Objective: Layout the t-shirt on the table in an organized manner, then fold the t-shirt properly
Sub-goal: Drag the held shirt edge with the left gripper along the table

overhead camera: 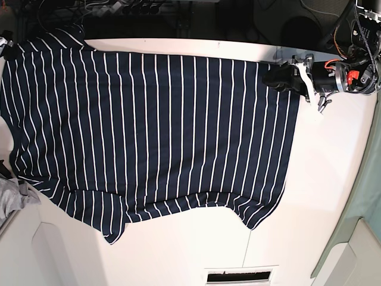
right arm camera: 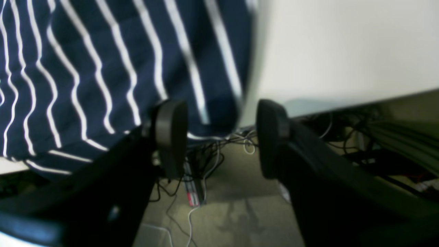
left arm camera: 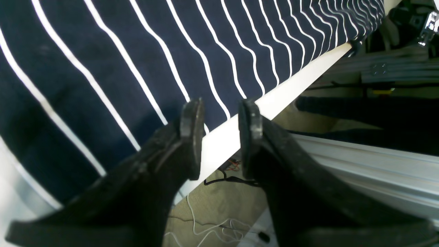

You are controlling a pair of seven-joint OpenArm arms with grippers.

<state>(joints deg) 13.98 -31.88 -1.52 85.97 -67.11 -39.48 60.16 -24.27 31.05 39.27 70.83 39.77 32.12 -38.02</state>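
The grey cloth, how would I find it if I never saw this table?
Start at the white table in the base view and find the big striped t-shirt spread across it. Follow the shirt to the picture's left edge; the grey cloth peeks in just below it there. It is small, plain and crumpled, with no stripes.

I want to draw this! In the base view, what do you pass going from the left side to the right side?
Small grey cloth → striped navy t-shirt → black end effector at the shirt's upper right corner → bare white table.
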